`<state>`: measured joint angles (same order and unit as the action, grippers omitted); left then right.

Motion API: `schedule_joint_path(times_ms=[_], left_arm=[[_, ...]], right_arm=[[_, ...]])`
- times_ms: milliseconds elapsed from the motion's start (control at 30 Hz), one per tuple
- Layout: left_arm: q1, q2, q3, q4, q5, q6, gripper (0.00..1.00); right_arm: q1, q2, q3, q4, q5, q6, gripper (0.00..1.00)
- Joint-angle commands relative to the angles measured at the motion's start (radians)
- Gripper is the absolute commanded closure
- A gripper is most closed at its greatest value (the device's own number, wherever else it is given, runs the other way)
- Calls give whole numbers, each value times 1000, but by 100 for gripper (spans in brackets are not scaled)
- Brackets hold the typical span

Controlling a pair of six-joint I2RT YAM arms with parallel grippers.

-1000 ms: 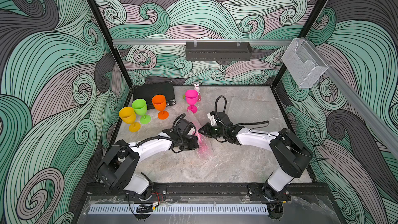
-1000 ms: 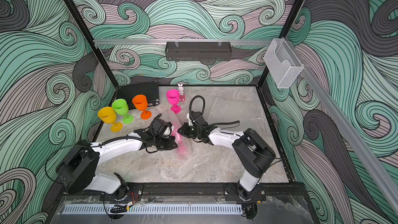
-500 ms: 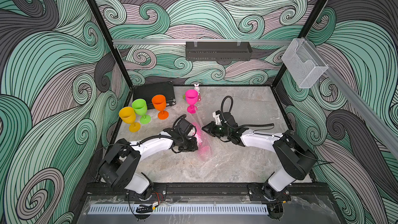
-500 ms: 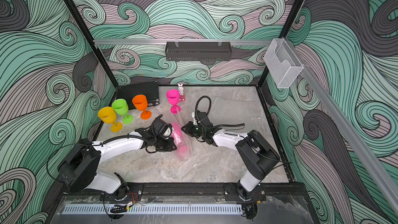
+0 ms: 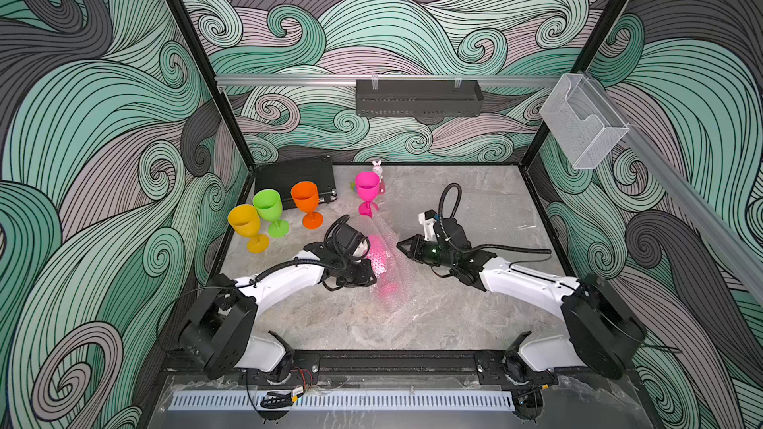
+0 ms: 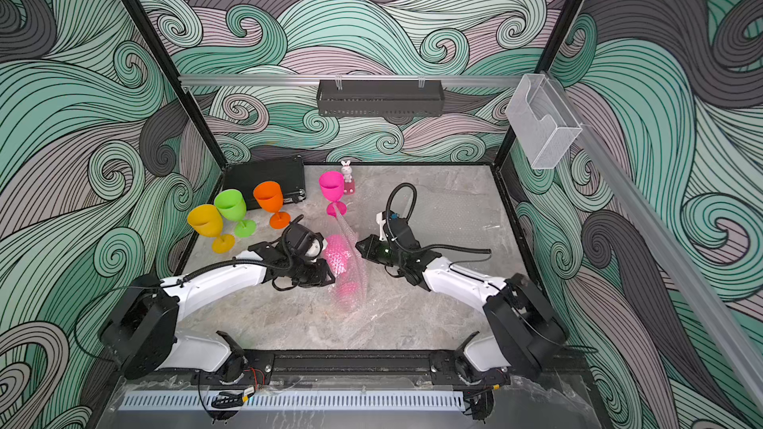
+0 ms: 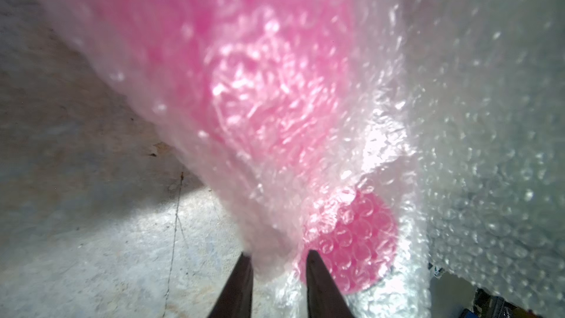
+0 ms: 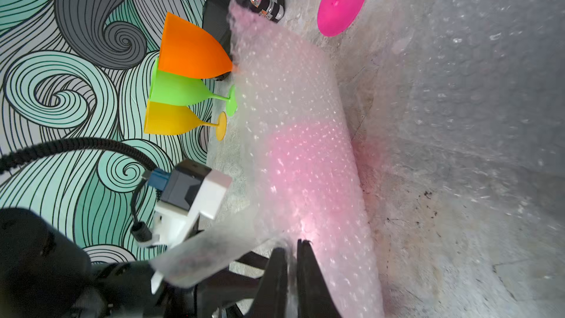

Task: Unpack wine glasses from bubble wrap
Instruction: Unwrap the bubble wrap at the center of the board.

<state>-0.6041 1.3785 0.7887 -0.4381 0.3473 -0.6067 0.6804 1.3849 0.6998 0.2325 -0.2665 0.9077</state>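
One hot pink wine glass [image 5: 382,262] lies on its side on the table, still rolled in bubble wrap [image 5: 392,286]; both top views show it [image 6: 339,262]. My left gripper [image 7: 278,253] is at the roll's left side, jaws apart with a fold of wrap between them, beside the pink foot [image 7: 360,240]. My right gripper [image 8: 291,246] is shut on a thin edge of the bubble wrap [image 8: 281,71], on the roll's right side [image 5: 399,244]. A yellow [image 5: 247,224], a green [image 5: 268,206], an orange [image 5: 305,198] and a pink wine glass [image 5: 366,187] stand bare at the back left.
A black case [image 5: 297,177] lies in the back left corner, a white rabbit figurine [image 5: 377,167] behind the standing pink glass. A flattened sheet of bubble wrap [image 5: 487,216] lies at the back right. A clear bin [image 5: 582,130] hangs on the right wall.
My left gripper's jaws have parted from shut. My right gripper has drawn the wrap's edge a little to the right, loosening the roll.
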Motion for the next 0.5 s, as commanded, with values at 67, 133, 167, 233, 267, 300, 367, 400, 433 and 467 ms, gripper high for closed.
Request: schedule_joint_path(times_ms=[67,133,167,233,267,300,367,400,433,467], left_arm=[[60,-56,16,-39,56,9,59],[74,-62,22,-39,76,2,56],[80,-62,25,-39,87,-2,55],[86,-61,30,-39,99,-10,53],[87,-62,33,-43,100,-14,52],[89,-62,38,-52,101,-17,51],[90,-65,55,-84,90,-22,49],[90,-70,63,-97,85,-24,47],[89,-74,69,-106,80,-25,45],[89,-82,74,-113,75,-28,43]], right_arm=[[-5,-118,-55,-132,103,-75,88],[-7,-161,-74,-170,120,-87,88],[-7,-183,-84,-194,131,-94,88],[-7,-225,-102,-236,152,-101,88],[-7,-250,-114,-261,168,-104,88],[-7,-272,-125,-287,183,-106,88],[-9,-315,-142,-336,213,-114,87],[-8,-336,-153,-359,228,-116,88],[-8,-356,-164,-373,241,-118,87],[-8,-377,-174,-388,257,-119,87]])
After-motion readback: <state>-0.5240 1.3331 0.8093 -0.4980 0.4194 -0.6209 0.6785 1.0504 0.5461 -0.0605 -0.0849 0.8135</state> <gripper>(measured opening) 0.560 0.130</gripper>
